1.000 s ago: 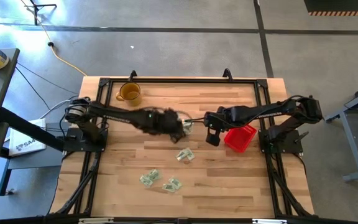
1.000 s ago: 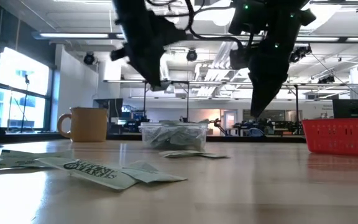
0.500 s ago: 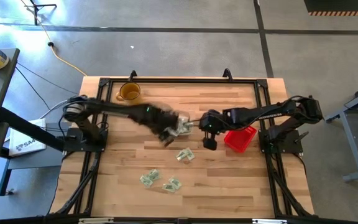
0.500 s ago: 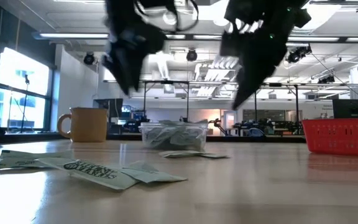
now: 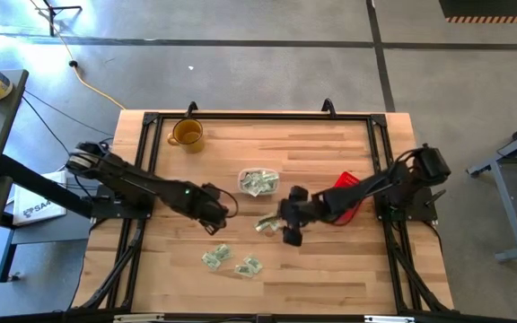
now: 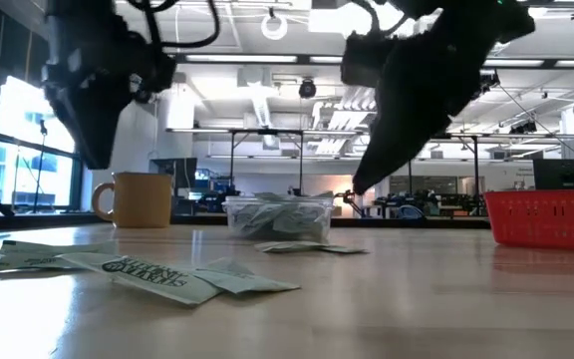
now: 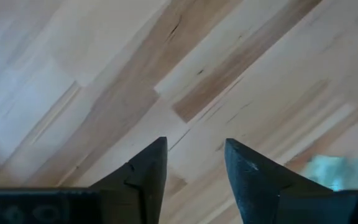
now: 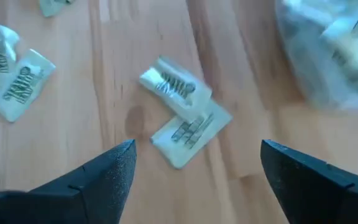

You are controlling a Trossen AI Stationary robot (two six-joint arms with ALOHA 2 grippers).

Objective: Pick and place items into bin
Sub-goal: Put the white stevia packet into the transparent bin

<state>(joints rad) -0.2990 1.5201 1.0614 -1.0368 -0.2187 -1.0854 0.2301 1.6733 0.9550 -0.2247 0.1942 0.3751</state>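
The bin (image 5: pixel 258 182), a small clear container holding pale green and white packets, stands on the wooden table's middle. Loose packets lie flat on the wood: a pair (image 5: pixel 267 224) just nearer than the bin, and others (image 5: pixel 215 257) (image 5: pixel 248 266) toward the near edge. My left gripper (image 5: pixel 216 222) hovers open over bare wood, left of the pair; a packet (image 7: pixel 328 171) shows beyond one finger. My right gripper (image 5: pixel 290 233) is open above the pair (image 8: pixel 182 121), one finger on each side, clear of it. In the low view both grippers (image 6: pixel 93 160) (image 6: pixel 359 184) hang above the table.
An amber mug (image 5: pixel 187 135) stands at the far left of the table. A red mesh basket (image 5: pixel 350 193) sits right of the bin, partly under my right arm. Bare wood lies along the near edge and near-right corner.
My left gripper has swung from over the bin toward the table's near left, out over bare wood. My right gripper has moved from beside the red basket toward the near edge and leftward, coming over the pair of packets below the bin.
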